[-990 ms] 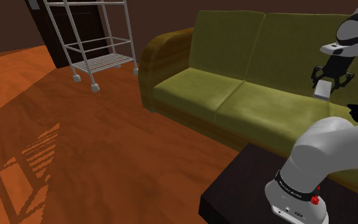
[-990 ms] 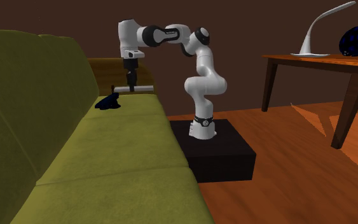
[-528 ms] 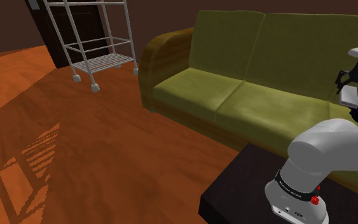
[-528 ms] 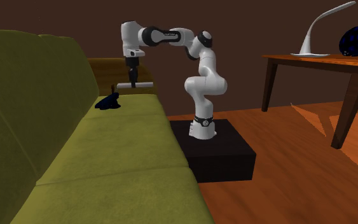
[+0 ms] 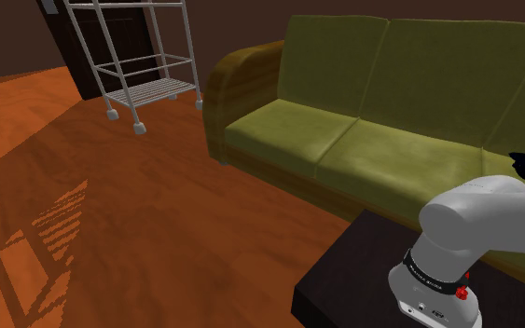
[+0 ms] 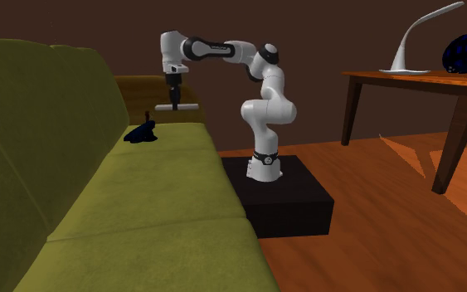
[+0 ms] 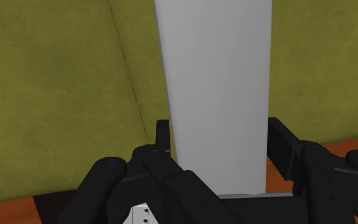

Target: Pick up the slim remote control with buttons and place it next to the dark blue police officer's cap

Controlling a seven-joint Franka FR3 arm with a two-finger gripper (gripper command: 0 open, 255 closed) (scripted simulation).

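Hanging upper left of centre in the second exterior view, your gripper is clamped on the remote. The remote is a plain light grey bar, held level in the air over the far end of the green sofa. The dark blue cap lies on the seat, lower left of the remote and apart from it. In the wrist view, the 2 fingers clasp the remote's long sides.
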